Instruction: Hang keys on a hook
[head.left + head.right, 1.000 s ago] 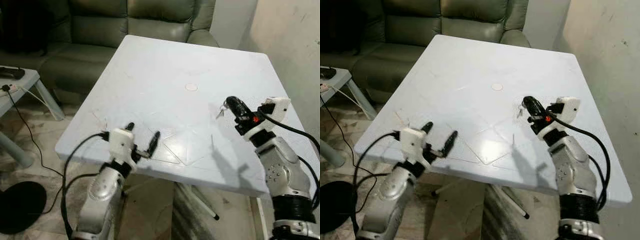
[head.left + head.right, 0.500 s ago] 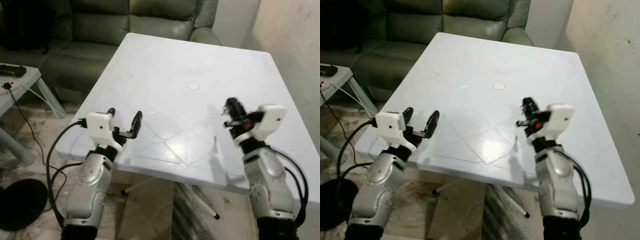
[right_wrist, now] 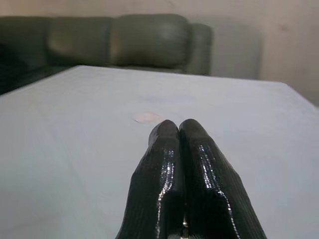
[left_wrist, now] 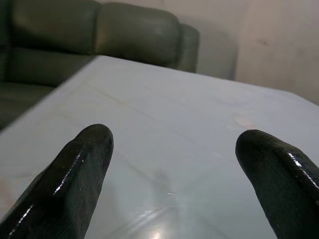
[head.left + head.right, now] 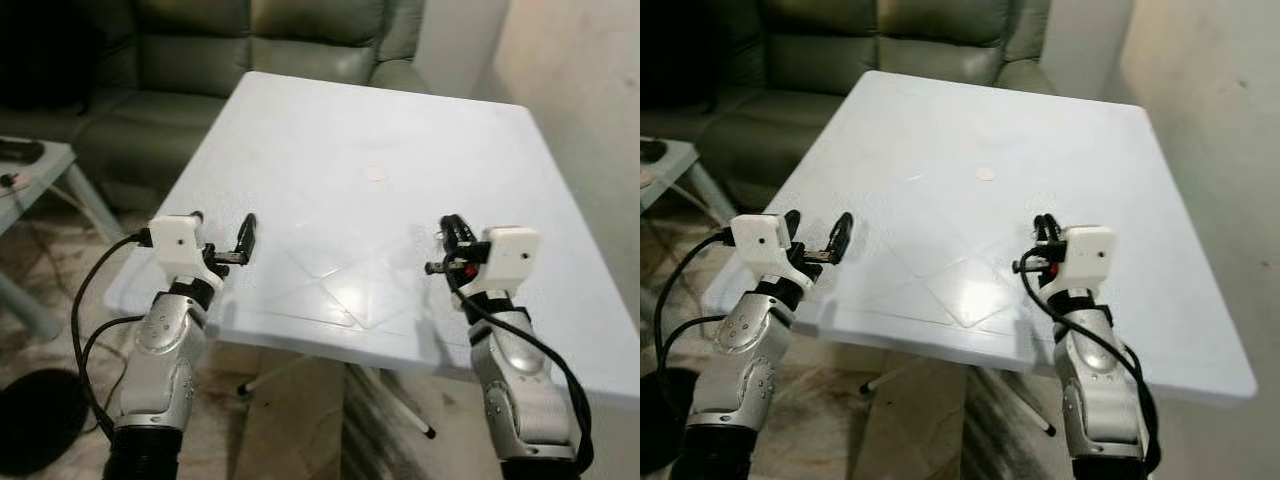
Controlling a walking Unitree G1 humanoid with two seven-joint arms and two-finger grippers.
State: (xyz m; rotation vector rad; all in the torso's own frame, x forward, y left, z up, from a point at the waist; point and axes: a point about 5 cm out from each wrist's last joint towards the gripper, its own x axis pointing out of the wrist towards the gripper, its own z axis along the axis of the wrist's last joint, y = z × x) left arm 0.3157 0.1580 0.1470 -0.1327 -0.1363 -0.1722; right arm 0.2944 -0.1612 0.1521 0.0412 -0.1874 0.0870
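Two grippers raised over white table (image 5: 330, 130) near edge. Left gripper (image 5: 222, 238) at 9 o'clock, jaws wide, nothing between. Right gripper (image 5: 450, 240) at 3 o'clock, jaws pressed together; keys (image 5: 433, 268) apparently pinched there, small, hard to confirm.

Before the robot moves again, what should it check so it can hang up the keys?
1. Right gripper shut tight: ok, it is closed above the white table.
2. Keys really held in it: cannot tell; the right wrist view gives just a tiny glint low between the black fingers.
3. Hook found: cannot tell where it is from here.
4. Left gripper free to help: ok, open and holding nothing, over the table's near left edge.
5. Way straight ahead free: not ok, the table stands right in front, with the sofa behind it.
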